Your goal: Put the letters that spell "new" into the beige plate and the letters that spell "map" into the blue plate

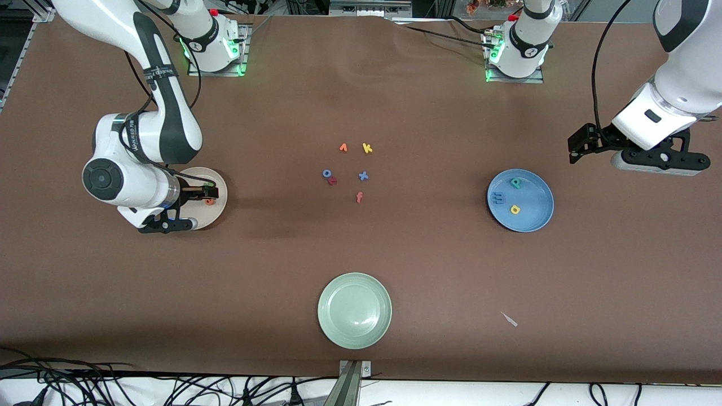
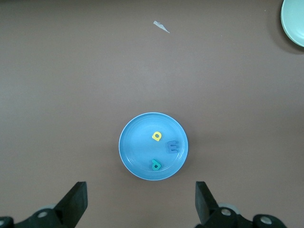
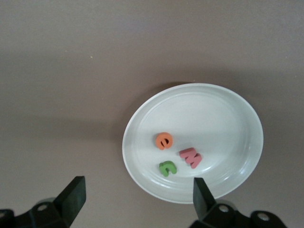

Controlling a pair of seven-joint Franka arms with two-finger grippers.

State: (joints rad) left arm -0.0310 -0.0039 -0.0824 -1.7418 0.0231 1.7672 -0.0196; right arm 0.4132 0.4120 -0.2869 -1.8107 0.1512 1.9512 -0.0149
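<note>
Starting at the right arm's end of the bench: your right gripper (image 1: 194,194) hangs over the beige plate (image 3: 237,118) with its fingers (image 3: 71,194) spread and holding nothing. In that plate lie the orange e (image 3: 164,140), the pinkish-red w (image 3: 191,157) and the green n (image 3: 167,167), close together.

At mid-bench the spare letters (image 1: 350,169) sit in a loose cluster, none in a plate. The pale green plate (image 1: 354,310), nearer the front camera, holds nothing.

Toward the left arm's end, the blue plate (image 2: 128,142) holds the yellow a (image 2: 156,136), blue m (image 2: 172,147) and teal p (image 2: 156,165), a little apart. Your left gripper (image 2: 137,204) hangs high, next to that plate, fingers (image 2: 203,199) spread, empty.

Judgement: both words are sorted; nothing appears outstanding beyond withdrawing the arms.
</note>
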